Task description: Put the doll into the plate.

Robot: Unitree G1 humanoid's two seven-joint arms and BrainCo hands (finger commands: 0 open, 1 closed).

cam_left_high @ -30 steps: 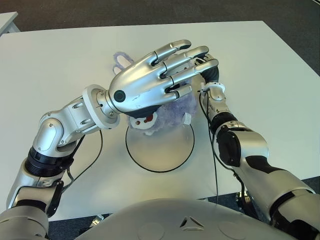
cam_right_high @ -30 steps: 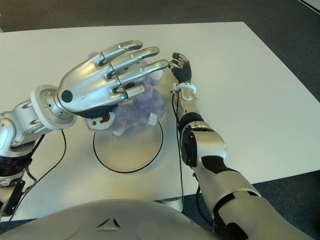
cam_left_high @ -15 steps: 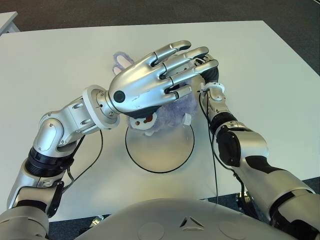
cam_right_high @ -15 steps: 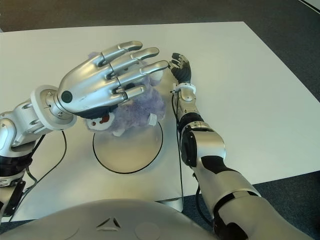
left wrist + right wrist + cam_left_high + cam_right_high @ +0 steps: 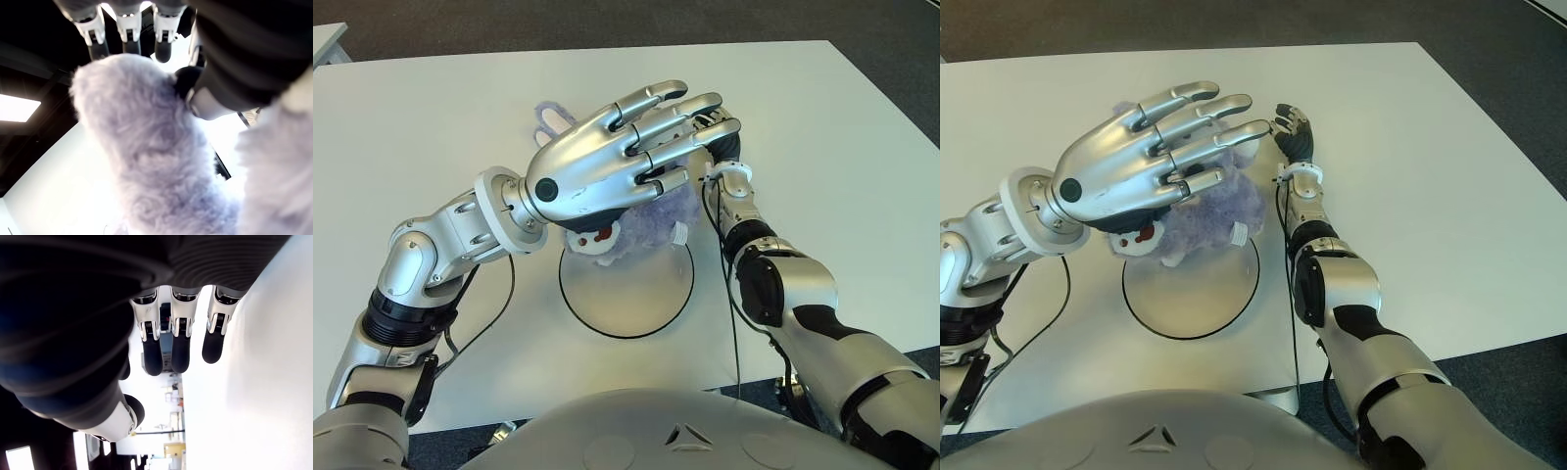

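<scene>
Fluffy lavender plush doll (image 5: pixel 1209 217) under spread-fingered left hand (image 5: pixel 607 162), over round white black-rimmed plate (image 5: pixel 626 294); white tag (image 5: pixel 1238 232) unreadable; right hand (image 5: pixel 1295 132) relaxed, empty.

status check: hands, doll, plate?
Left robot hand open, fingers extended over the doll. Doll at far rim of the plate; contact with the hand unclear. Right robot hand open, empty, beside the doll's right. Nothing blocking.

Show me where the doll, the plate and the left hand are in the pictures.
doll (image 5: pixel 1206 220): right eye view, on its purple fur below the fingers.
plate (image 5: pixel 631 294): left eye view, on its bare middle.
left hand (image 5: pixel 597 166): left eye view, on the silver back of the hand.
</scene>
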